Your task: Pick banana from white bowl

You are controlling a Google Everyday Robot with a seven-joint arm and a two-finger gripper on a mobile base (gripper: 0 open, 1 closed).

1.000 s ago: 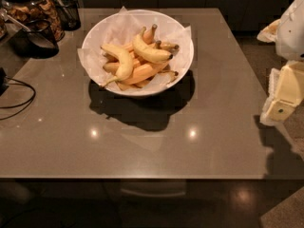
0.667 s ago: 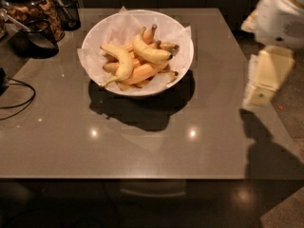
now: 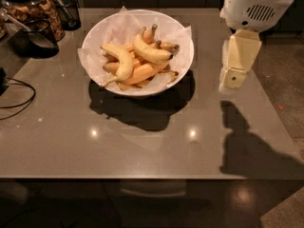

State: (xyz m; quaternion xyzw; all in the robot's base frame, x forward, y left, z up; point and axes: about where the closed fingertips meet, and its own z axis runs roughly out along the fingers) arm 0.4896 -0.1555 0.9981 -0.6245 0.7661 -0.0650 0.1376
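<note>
The white bowl [image 3: 147, 90], lined with crinkled white paper, stands on the grey table toward the back centre. Several bananas lie in it. The banana [image 3: 151, 52] is pale yellow and gently curved, with a black tip at its right end, and lies on top of the pile at centre right. A more bent banana with a long thin stem [image 3: 121, 64] lies to its left, over duller orange-toned ones. My gripper [image 3: 231, 82] hangs above the table to the right of the bowl, apart from it, pointing down, with nothing seen in it.
A glass jar of snacks [image 3: 33, 6] and a dark cup with a spoon [image 3: 37, 36] stand at the back left, next to a dark glass [image 3: 69, 9]. A black cable [image 3: 16, 96] lies at the left edge. The table's front edge [image 3: 142, 177] is near.
My arm has moved in from the right edge, leftward and over the table, so the gripper now hangs closer to the bowl. The bowl and bananas have not moved.
</note>
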